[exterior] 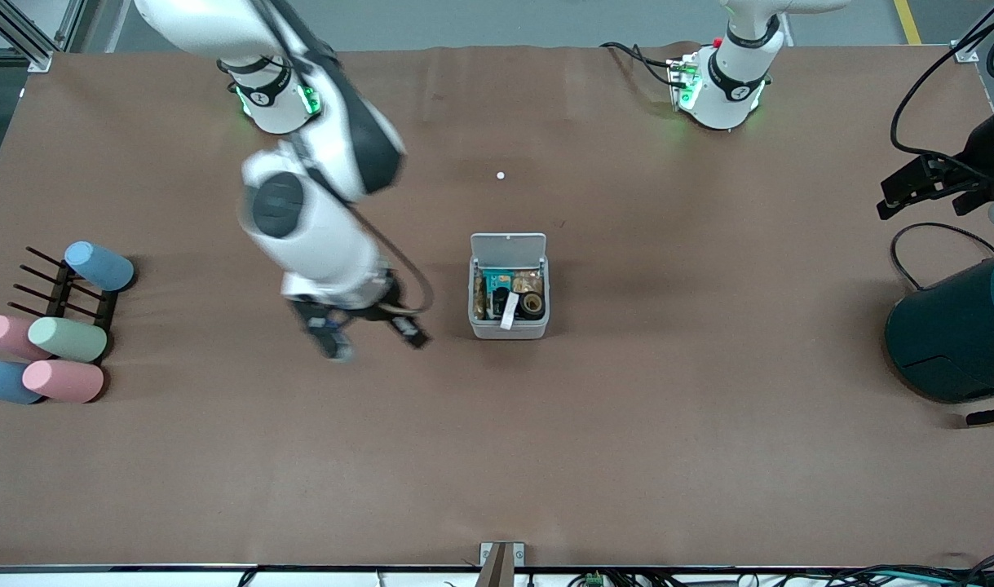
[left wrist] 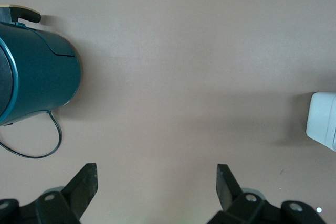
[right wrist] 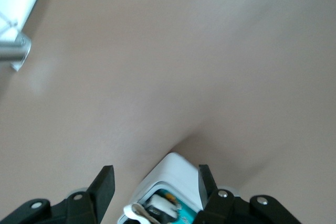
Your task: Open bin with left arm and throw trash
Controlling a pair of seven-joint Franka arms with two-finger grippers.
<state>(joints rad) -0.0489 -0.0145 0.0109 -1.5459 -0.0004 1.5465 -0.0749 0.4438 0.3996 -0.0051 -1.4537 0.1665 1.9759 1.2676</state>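
The small white bin [exterior: 509, 328] stands at the table's middle with its lid [exterior: 509, 244] raised. The trash lies inside it: a black packet with a white strip [exterior: 509, 308] and a dark tape ring [exterior: 533, 305], on other wrappers. My right gripper [exterior: 378, 344] is open and empty, over the table beside the bin toward the right arm's end. In the right wrist view the gripper [right wrist: 155, 174] frames the bin's corner [right wrist: 181, 171]. My left gripper [exterior: 929, 196] is open and empty at the left arm's end, above the table [left wrist: 156, 174]. The bin's edge [left wrist: 323, 121] shows in the left wrist view.
A large dark teal cylinder [exterior: 957, 330] with a cable lies at the left arm's end, also in the left wrist view [left wrist: 37, 72]. Several pastel cups [exterior: 64, 338] and a black rack [exterior: 64, 285] sit at the right arm's end. A small white dot [exterior: 501, 175] lies near the bases.
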